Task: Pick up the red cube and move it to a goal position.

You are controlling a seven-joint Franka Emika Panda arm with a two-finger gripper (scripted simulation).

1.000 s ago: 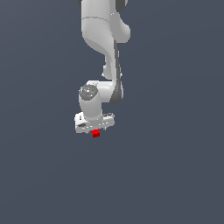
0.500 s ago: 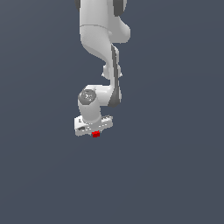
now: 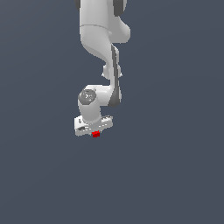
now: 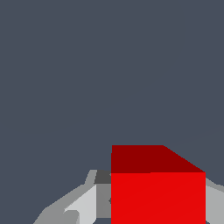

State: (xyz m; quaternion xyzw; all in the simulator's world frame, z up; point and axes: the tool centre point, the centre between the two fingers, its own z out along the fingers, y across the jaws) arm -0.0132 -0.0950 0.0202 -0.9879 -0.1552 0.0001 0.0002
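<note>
The gripper [image 3: 96, 132] is closed on the red cube [image 3: 96, 134], which sits between its fingers [image 4: 83, 205] at the arm's six o'clock end. In the wrist view, the red cube [image 4: 157, 188] fills the space between both fingers.

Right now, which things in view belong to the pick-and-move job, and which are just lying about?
Part of the job:
- red cube, held between the fingers
- hand, closed on the cube

Just lying about:
- no loose objects show in either view; only the plain dark grey background. No goal marker shows.
</note>
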